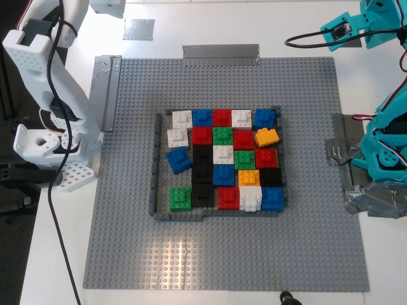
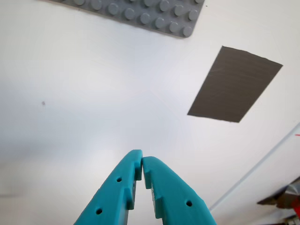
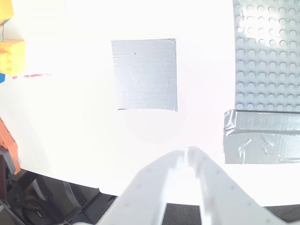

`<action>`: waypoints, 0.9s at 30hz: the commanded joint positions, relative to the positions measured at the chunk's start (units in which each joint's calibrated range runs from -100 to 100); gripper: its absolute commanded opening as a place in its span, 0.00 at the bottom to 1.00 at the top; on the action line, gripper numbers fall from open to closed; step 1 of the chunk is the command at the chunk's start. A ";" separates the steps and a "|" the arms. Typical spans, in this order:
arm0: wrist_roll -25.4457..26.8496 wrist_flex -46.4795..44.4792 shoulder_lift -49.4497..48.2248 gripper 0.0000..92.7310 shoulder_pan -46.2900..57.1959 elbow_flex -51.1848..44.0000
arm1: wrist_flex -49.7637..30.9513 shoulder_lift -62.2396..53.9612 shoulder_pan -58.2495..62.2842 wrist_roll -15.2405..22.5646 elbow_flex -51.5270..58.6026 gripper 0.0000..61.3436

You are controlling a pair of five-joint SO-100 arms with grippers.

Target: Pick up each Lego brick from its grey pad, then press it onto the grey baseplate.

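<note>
The grey baseplate [image 1: 127, 241] fills the middle of the table and bears a low dark-grey frame [image 1: 156, 165] packed with coloured bricks. A bright green brick [image 1: 180, 198] sits at the frame's near left corner. An orange-yellow brick [image 1: 267, 136] lies tilted at its far right. My first gripper [image 2: 142, 161], teal, is shut and empty above bare table near an empty grey pad [image 2: 234, 84] and a baseplate corner [image 2: 140, 11]. My second gripper [image 3: 183, 156], white, is shut and empty near the other empty grey pad [image 3: 145, 74], which also shows in the exterior view [image 1: 138, 29].
Shiny duct-tape strips hold the baseplate's edges [image 1: 220, 54], [image 1: 105, 89], [image 1: 346, 152], [image 3: 262, 136]. The white arm's base [image 1: 44, 146] stands at the exterior view's left and the teal arm's base [image 1: 385, 159] at its right. Yellow blocks [image 3: 11, 55] lie beyond the second pad.
</note>
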 commanded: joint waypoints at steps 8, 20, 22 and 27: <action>-0.14 -0.21 -1.62 0.00 -0.27 1.10 | 0.51 -1.54 -0.05 0.34 -3.50 0.00; -0.19 -0.29 -1.70 0.00 -0.20 0.29 | 0.76 -1.63 -0.05 0.39 -3.68 0.00; -0.19 -0.29 -1.79 0.00 -0.34 0.20 | 0.84 -1.63 -0.20 0.34 -3.68 0.00; -0.19 -0.29 -2.30 0.00 -0.49 0.20 | 0.84 -1.46 -0.49 0.24 -3.68 0.00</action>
